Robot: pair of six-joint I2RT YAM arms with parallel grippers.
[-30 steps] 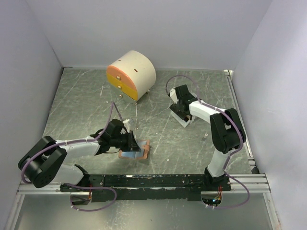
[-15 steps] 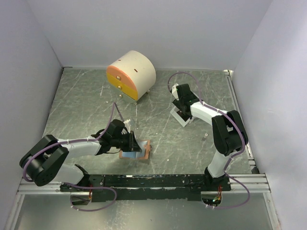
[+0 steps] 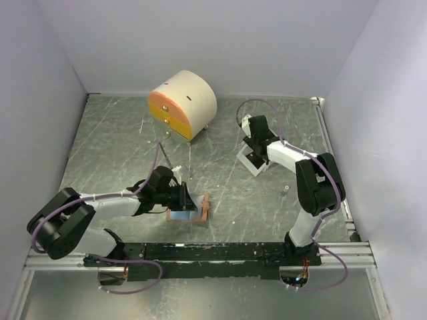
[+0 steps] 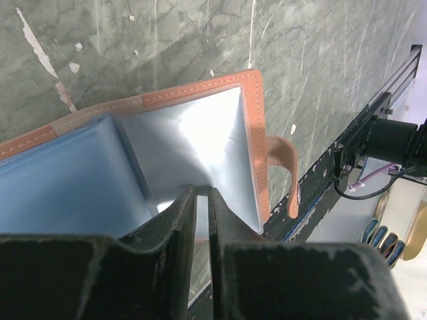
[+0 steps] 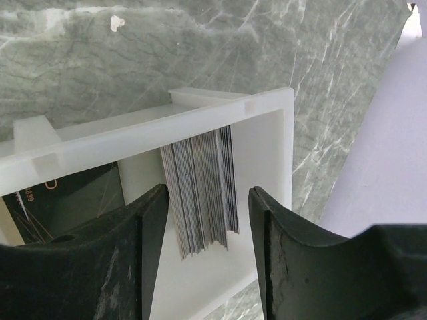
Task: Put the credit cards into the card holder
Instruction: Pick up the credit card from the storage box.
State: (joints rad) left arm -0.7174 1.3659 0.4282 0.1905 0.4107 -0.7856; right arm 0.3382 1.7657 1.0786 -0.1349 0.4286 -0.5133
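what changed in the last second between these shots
The right gripper shifted slightly toward the back wall over the white tray; its open jaws straddle the stack of credit cards standing there. Nothing was grasped or let go. The left gripper stayed clamped on the open card holder; tray and holder kept their places.

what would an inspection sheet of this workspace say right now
surface: green marbled table, scuffed, white flecks
job's things: card holder open at near left; credit cards stacked on edge in white tray
clutter: cream cabinet with orange drawers at the back
grippers: left gripper pinching the card holder's inner pocket; right gripper open, astride the stack
cables: purple cables looped, no snag seen
surroundings: plain white walls, black rail at near edge
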